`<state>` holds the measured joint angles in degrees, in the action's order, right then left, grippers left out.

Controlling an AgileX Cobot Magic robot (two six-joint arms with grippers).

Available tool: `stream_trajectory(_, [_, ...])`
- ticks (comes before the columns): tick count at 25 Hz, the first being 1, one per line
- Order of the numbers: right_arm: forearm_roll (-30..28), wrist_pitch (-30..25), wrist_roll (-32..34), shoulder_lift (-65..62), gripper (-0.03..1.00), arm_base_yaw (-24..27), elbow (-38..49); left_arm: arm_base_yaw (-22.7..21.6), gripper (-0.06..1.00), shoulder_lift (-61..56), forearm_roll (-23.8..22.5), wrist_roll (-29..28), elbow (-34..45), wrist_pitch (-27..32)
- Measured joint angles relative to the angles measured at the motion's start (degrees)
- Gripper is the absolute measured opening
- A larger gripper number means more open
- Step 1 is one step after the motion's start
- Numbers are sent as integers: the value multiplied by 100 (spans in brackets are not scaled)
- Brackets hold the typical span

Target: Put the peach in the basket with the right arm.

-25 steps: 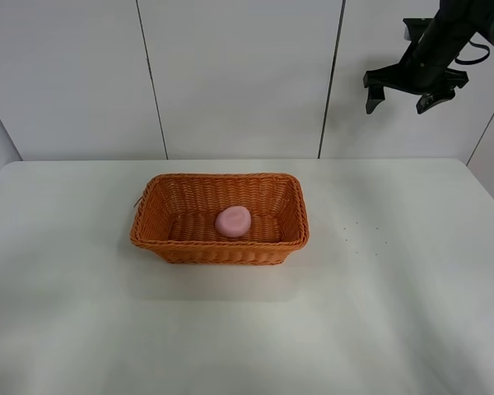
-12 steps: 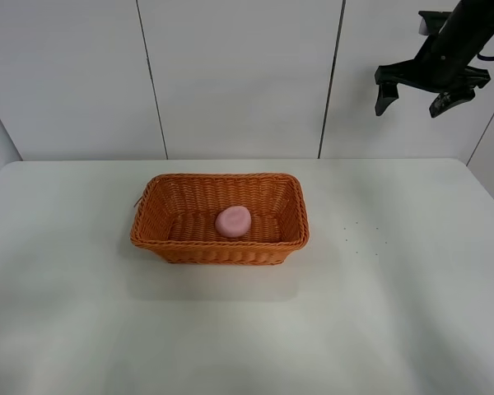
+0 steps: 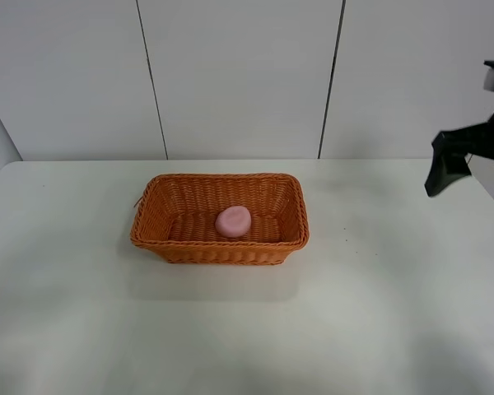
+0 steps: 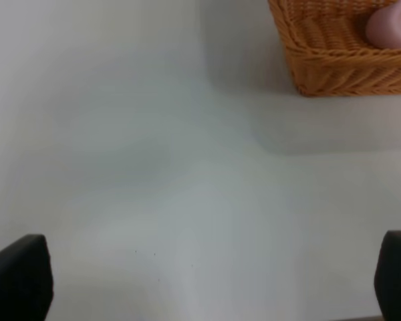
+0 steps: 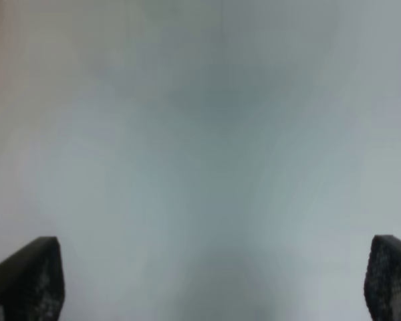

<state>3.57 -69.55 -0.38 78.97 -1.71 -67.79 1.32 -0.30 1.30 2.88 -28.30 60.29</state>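
The peach (image 3: 233, 220) lies on the floor of the wicker basket (image 3: 174, 188), a little right of its centre, clear of the walls. By the look of things the task is done. My right gripper (image 3: 471, 164) hangs at the far right edge of the scene, above the table (image 3: 379, 313) and well apart from the basket; my fingers (image 5: 28, 277) are spread wide, with nothing between them. My left gripper (image 4: 200, 281) is likewise spread and empty, high over bare table, the basket's corner and a sliver of peach just ahead. I judge the peach light, smooth and easily bruised. If I had to take it again, I would close gently across its widest flanks from above.
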Motion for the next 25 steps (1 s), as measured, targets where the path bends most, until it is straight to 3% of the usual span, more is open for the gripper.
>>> stream_trajectory(6, [0, 42, -125, -2125, 70, 0, 2258, 0, 99, 0, 0, 0, 0, 0])
stream_trajectory(11, [0, 563, -129, -3937, 70, 0, 3493, 0, 99, 0, 0, 0, 0, 0])
stream_trajectory(18, [0, 1002, -142, -6278, 70, 0, 3923, 0, 99, 0, 0, 0, 0, 0])
stream_trajectory(25, [0, 1044, -142, -7452, 70, 0, 3949, 0, 99, 0, 0, 0, 0, 0])
